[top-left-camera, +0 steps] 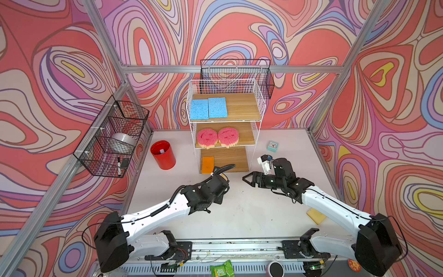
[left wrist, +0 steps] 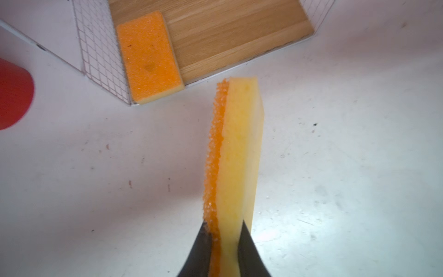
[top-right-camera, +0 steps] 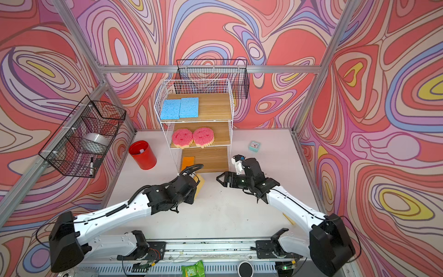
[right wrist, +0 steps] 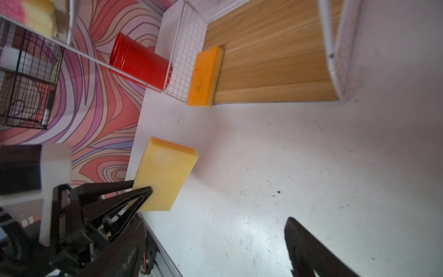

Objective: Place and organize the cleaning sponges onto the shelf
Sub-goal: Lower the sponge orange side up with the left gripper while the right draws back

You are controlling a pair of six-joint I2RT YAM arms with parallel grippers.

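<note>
the left pincer [left wrist: 223, 223] was clenched on one end of an orange-and-yellow sponge [left wrist: 239, 156]. it gripped the sponge across its thickness, with the orange scrub face against one finger and the yellow foam against the other. the sponge stood on edge above the white worktop [top-left-camera: 251, 215] and jutted past the fingertips toward the shelf [top-left-camera: 262, 105]. its far end was just short of the front edge of the bottom board [top-left-camera: 230, 158]. a second orange sponge [top-left-camera: 207, 164] lay flat, orange face up, at that board's left front corner against the wire side. two blue sponges [top-left-camera: 199, 109] lay side by side on the top board, and two pink smiley sponges [top-left-camera: 207, 137] on the middle one. the right pincer [top-left-camera: 245, 178] hovered near the held sponge, on its right and apart from it. it seemed released and empty, with both fingers spread wide in its wrist view. a third yellow sponge [top-left-camera: 316, 215] lay on the worktop beside the right arm.
</note>
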